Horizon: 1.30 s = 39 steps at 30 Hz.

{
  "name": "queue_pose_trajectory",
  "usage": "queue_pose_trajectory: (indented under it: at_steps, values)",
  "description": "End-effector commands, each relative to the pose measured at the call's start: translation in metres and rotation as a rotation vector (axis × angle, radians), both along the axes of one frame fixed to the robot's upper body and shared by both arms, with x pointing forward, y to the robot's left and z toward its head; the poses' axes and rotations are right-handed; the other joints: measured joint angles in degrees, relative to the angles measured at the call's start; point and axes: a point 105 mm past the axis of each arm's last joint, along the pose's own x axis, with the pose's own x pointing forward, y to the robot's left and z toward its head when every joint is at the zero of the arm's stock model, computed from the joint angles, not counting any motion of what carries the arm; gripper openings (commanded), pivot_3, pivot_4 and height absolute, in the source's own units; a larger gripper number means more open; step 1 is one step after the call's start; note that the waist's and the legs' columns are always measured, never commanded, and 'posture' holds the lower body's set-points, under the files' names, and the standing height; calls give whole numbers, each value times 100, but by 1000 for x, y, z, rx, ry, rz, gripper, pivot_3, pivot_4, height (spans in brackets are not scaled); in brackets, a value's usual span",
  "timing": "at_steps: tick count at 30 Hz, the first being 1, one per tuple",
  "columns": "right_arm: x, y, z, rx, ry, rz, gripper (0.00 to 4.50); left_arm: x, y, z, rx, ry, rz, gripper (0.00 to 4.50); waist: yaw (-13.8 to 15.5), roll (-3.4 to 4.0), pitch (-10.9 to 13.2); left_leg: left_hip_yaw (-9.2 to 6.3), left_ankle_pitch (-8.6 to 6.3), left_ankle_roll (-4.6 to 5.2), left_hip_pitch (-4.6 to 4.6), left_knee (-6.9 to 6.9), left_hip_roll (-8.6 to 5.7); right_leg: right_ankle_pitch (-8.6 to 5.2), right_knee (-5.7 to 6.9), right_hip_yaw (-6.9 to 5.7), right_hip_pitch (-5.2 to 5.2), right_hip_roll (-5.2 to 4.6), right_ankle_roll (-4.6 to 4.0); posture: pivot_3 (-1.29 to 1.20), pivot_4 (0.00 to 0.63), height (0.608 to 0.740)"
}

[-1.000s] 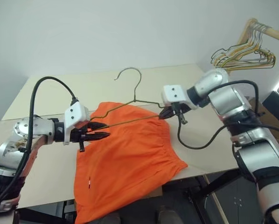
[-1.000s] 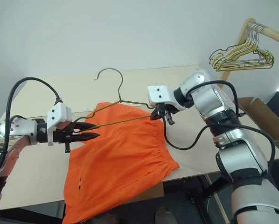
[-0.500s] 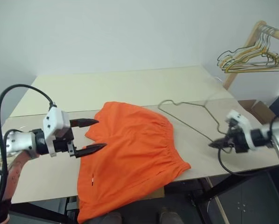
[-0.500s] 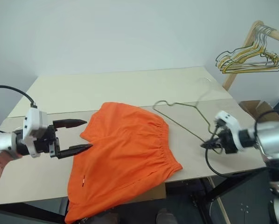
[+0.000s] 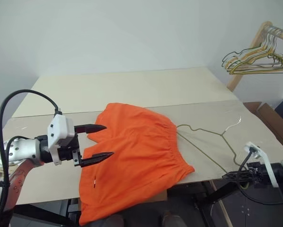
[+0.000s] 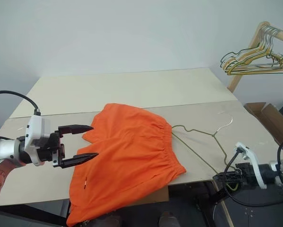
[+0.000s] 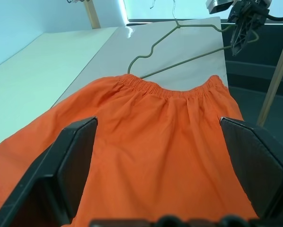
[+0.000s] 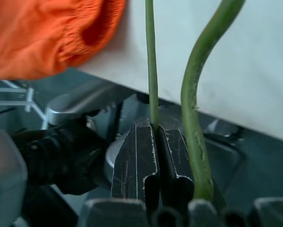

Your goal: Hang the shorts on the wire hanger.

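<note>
Setting: bare test room or lab, laid out for clothes handling. Plain white wall (image 5: 132, 33) at 12 o'clock. Pale beige table (image 5: 132, 87) at centre, top in two panels, on a dark metal frame. Wooden rail (image 5: 267, 28) at 2 o'clock carrying a bunch of gold and green hangers (image 5: 257, 64). Open cardboard box (image 5: 274, 123) on the floor at 3 o'clock.

Head stereo pair looking down at table (image 5: 132, 90), wrist cameras close
</note>
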Motion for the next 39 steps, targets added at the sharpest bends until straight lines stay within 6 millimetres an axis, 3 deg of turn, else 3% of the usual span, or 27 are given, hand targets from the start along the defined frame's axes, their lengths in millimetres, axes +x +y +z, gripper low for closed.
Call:
queue_pose_trajectory:
  at_steps: [1, 7, 15, 25, 30, 32, 39]
  values:
    - [-6, 2, 17, 33, -28, 40, 0, -3, -3, 8, 9, -40, -21, 4478, 8, 0, 0, 0, 0, 0, 0, 0, 0, -2, -5, 0, 1, 0, 4, 60, 27, 740]
    - [-16, 7, 12, 36, 0, 90, 0, -4, -3, 7, 14, -40, -28, 4478, 24, 1, 0, 4, -3, 5, 28, 0, 12, -17, -40, -2, 46, 10, 31, 62, 15, 740]
    - [11, 20, 9, 46, -62, 146, 0, -10, -2, 4, 19, -27, -25, 4478, 2, 0, 0, 12, -6, 9, 54, -2, 20, -21, -47, -2, 68, 14, 37, 67, 1, 740]
    - [11, 18, -8, 20, 14, 208, 0, -11, 3, 8, 27, -41, 6, 4478, 158, 1, 0, 15, -8, 12, 53, -1, 20, -20, -50, -2, 69, 10, 35, 99, 0, 740]
    - [43, 24, -13, 33, -32, 77, 0, -8, -2, 8, 4, -36, -17, 4478, 99, -1, -1, 20, -8, 11, 63, -1, 25, -15, -48, 0, 73, 18, 30, 83, 0, 740]
    - [47, 25, -17, 25, -33, 71, 0, -7, -5, 8, -3, -34, -28, 4478, 109, 1, -1, 19, -8, 11, 63, -2, 34, -14, -49, 0, 73, 29, 27, 80, 0, 740]
    - [34, 44, -8, 97, -15, 217, 0, -5, -5, 10, -3, -39, -35, 4478, 127, 3, -1, 19, -12, 15, 49, -2, 38, 3, -51, -1, 64, 31, -9, 76, 0, 740]
